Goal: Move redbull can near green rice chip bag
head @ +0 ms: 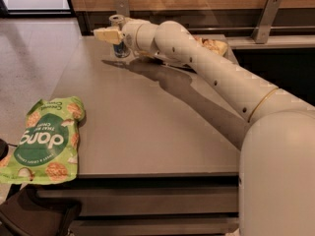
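The redbull can (119, 51) stands upright at the far left back of the grey table (147, 117). My gripper (106, 34) is right at the can, crossing in front of its middle, with the white arm reaching in from the right. The green rice chip bag (47, 141) lies flat at the table's front left corner, hanging over the edge, far from the can.
A yellow and brown chip bag (215, 45) lies at the back of the table, mostly hidden behind my arm. A wooden wall with metal brackets (266, 16) runs behind the table. A dark object (29, 215) sits low at the front left.
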You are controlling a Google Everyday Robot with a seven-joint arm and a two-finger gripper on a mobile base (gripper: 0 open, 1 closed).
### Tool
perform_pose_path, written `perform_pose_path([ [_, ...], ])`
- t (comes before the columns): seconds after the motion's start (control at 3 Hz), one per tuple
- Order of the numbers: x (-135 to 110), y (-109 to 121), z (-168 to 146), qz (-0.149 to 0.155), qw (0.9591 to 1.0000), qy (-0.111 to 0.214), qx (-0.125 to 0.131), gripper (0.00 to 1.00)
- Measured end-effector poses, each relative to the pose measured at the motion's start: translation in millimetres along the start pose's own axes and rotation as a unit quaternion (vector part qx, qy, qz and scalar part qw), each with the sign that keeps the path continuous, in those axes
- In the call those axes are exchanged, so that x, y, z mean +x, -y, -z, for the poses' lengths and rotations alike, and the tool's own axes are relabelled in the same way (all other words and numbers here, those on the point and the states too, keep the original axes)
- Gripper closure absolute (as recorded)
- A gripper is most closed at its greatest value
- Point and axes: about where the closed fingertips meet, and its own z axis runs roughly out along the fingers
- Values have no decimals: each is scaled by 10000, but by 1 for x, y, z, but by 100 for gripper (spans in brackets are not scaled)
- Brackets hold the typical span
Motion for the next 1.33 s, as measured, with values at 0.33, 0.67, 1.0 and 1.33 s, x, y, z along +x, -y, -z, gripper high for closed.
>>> perform_pose_path([
  [0.33, 0, -2, -2, -3, 10000, -2, -16, 49],
  [0.67, 1, -5, -4, -7, 10000, -5, -40, 80],
  [1.0, 2, -7, -5, -9, 10000, -7, -55, 100],
  [1.33, 2, -7, -6, -10, 10000, -7, -58, 100],
])
